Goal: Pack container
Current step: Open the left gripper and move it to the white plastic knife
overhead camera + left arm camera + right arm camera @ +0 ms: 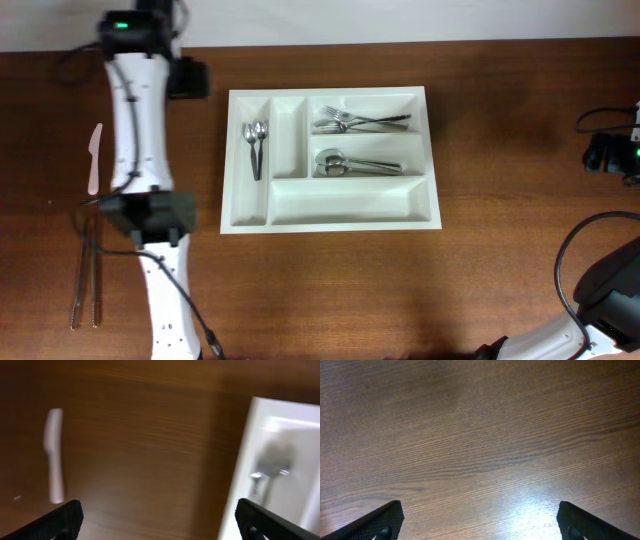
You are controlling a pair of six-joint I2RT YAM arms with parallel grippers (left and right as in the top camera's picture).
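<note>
Wooden desk (pixel 480 280) bearing the white container (pixel 335 223); my left gripper (pixel 159 519) and right gripper (pixel 480 520) both stand apart, empty.

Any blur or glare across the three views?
Overhead: left arm motion-blurred, the rest sharp and evenly lit, container clear. Left wrist: heavily blurred, white knife and container edge smeared. Right wrist: wood grain in focus, bright glare patch on the table near the bottom.
</note>
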